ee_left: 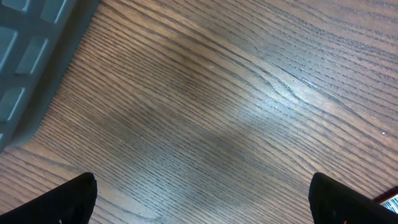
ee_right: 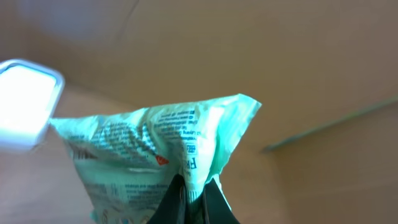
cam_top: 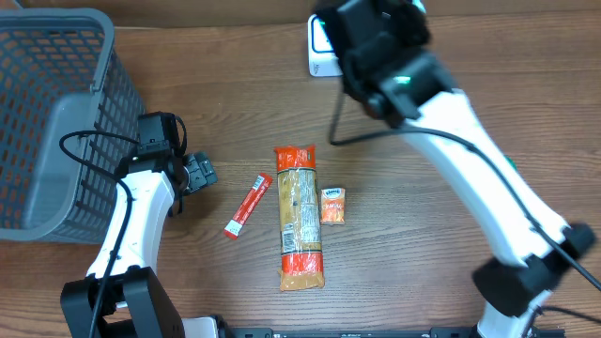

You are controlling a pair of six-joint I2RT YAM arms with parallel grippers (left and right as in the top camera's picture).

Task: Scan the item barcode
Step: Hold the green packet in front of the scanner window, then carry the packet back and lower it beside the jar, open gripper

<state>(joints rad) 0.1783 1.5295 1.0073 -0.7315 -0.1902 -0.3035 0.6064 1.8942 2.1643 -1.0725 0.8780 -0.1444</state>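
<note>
- Pinched in the dark fingers (ee_right: 211, 202) of the right gripper (ee_right: 194, 193), a pale mint-green crinkled plastic packet (ee_right: 149, 149) hangs in the air, black print across its face and one red mark.
- Those fingers are closed tight on a fold at the packet's edge.
- Just beside the packet's corner in the right wrist view is a white rounded-corner scanner (ee_right: 25, 102), its face bright and blurred.
- From overhead, the scanner (cam_top: 319, 52) sits at the far edge of the brown wood-grain table (cam_top: 423, 216), and the right gripper (cam_top: 376, 38) hovers over it; the packet is hidden under the arm.
- Near the table's middle lies a long clear-and-orange bag of pasta (cam_top: 300, 216).
- Just right of it is a small orange sachet (cam_top: 332, 205); to its left, apart from it, is a slim red stick packet (cam_top: 248, 206), tilted.
- Further left, the left gripper (cam_top: 199, 173) points toward the stick packet; its fingers are spread wide with nothing between them but bare wood.
- At the far left stands a grey plastic basket (cam_top: 56, 113).
</note>
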